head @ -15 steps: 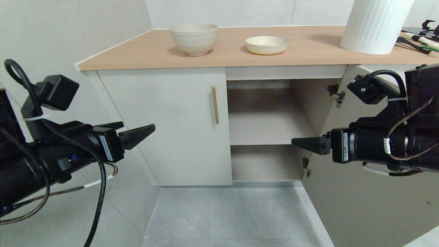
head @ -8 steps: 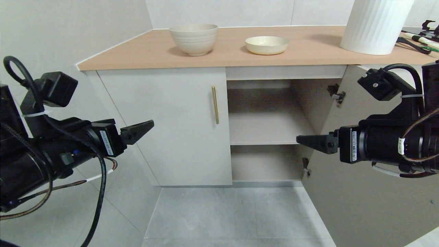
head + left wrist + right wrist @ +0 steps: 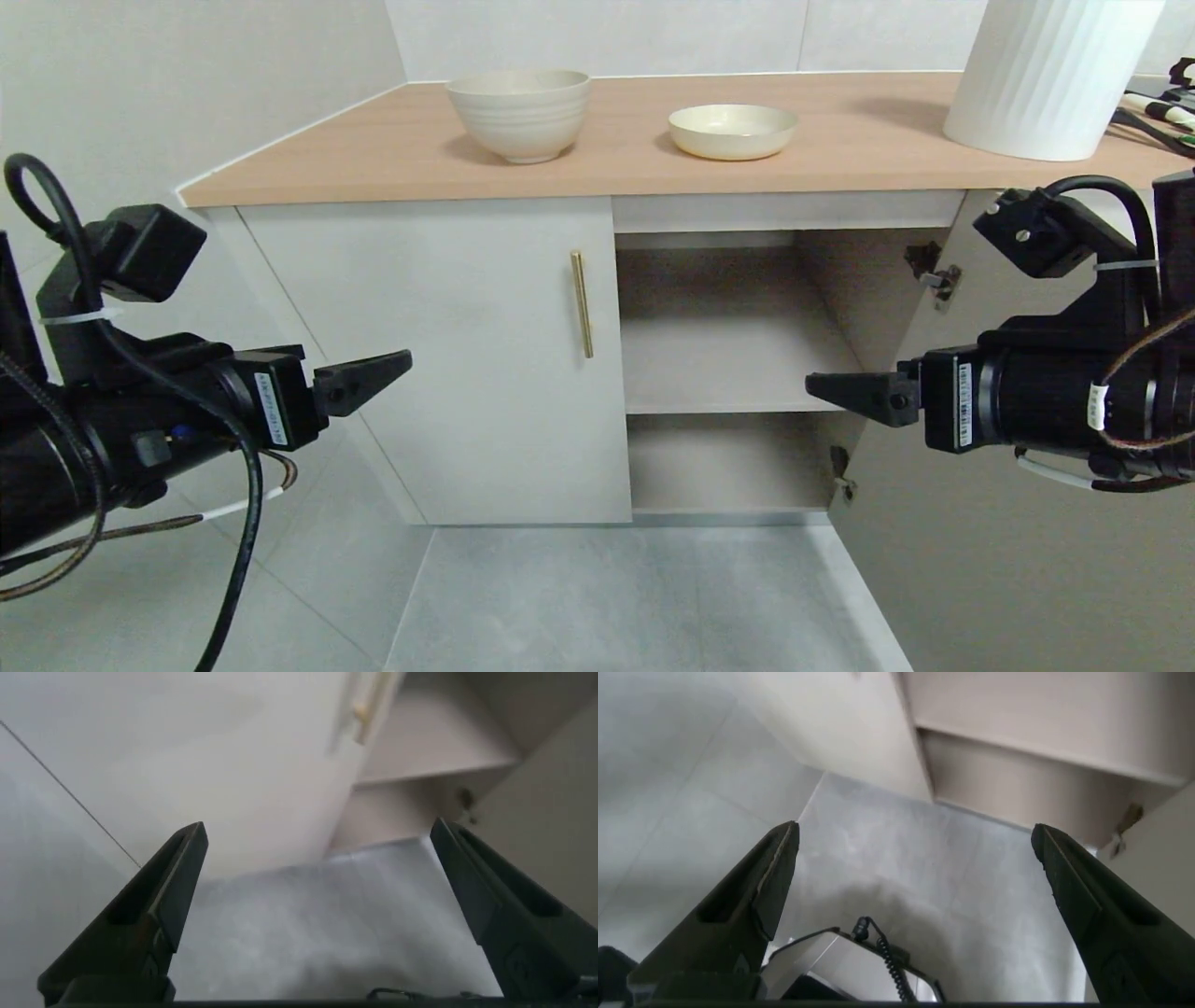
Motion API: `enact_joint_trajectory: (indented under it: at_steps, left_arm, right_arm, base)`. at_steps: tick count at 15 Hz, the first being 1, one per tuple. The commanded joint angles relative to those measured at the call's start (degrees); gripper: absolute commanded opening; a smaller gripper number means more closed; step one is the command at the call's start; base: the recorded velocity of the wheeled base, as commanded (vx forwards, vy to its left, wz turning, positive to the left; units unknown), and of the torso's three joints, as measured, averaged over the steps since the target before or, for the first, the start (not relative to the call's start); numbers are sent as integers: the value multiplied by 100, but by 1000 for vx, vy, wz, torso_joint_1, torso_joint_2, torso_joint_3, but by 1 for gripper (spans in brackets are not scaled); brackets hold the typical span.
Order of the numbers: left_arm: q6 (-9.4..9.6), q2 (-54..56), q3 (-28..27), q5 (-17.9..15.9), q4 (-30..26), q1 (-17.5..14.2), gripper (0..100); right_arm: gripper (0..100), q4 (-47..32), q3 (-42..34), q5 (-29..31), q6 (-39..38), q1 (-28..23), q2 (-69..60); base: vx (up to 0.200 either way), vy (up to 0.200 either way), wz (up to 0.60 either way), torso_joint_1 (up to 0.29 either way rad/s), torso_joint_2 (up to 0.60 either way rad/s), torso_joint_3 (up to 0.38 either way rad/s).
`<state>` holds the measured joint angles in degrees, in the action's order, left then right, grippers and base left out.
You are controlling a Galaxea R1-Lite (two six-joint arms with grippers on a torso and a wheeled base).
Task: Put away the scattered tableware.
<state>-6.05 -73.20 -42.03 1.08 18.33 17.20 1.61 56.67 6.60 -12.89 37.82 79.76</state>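
Note:
A deep cream bowl (image 3: 518,112) and a shallow cream dish (image 3: 732,130) stand apart on the wooden countertop (image 3: 373,159). Below them the cabinet's right half is open, showing a bare upper shelf (image 3: 728,369) and a bare lower one (image 3: 719,462). My left gripper (image 3: 378,369) hangs open in front of the closed left door (image 3: 448,355), well below the bowl. My right gripper (image 3: 826,387) hangs open by the open compartment's right edge. Wide-apart fingers (image 3: 159,915) frame the floor in the left wrist view, and fingers (image 3: 1102,915) do the same in the right wrist view. Both hold nothing.
A tall white ribbed container (image 3: 1055,75) stands at the counter's right end with dark tools (image 3: 1153,117) beside it. The open right door (image 3: 943,541) juts toward me under my right arm. A gold handle (image 3: 581,303) runs down the closed door. Grey tiled floor (image 3: 635,597) lies below.
The head camera has shifted, so the cabinet sits a little lower and larger. My right gripper drew back slightly to the right. Both grippers stayed open and empty.

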Motion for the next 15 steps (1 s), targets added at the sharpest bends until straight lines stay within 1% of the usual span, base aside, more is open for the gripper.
enact_joint_trajectory:
  at_steps: [1, 4, 5, 6, 8, 9, 10, 13, 15]
  left_arm:
    - [-11, 17, -7, 6, 21, 3, 100]
    - [33, 17, -15, 15, 30, 3, 100]
    - [121, 8, -7, 23, 30, 3, 100]
    - [148, 8, -7, 23, 30, 3, 100]
    - [112, -1, -15, 15, 21, -15, 100]
    - [60, -1, -42, 6, 12, -24, 100]
    - [95, 8, -24, 15, 21, -24, 100]
    - [315, 26, 72, 6, 30, -15, 100]
    - [315, 43, 72, 6, 30, -24, 100]
  right_arm:
    - [100, -29, 10, 0, -3, 7, -5]
    - [100, -29, 19, 0, -3, 7, -5]
    - [100, -29, 19, 0, -3, 7, 4]
    - [100, -29, 19, 0, -3, 7, 13]
    - [100, -29, 19, -9, -3, 7, 13]
    - [100, -29, 19, -9, -3, 7, 13]
    - [100, -29, 19, 0, -3, 7, 13]
    - [100, -20, 19, 0, -3, 7, 13]
    - [100, -20, 19, 0, -3, 7, 13]
  base:
    - [0, 0, 0, 0, 0, 0]
    - [0, 0, 0, 0, 0, 0]
    - [0, 0, 0, 0, 0, 0]
    - [0, 0, 0, 0, 0, 0]
    - [0, 0, 0, 0, 0, 0]
    - [0, 200, 0, 2, -2, 2]
    - [0, 0, 0, 0, 0, 0]
    - [0, 0, 0, 0, 0, 0]
    - [0, 0, 0, 0, 0, 0]
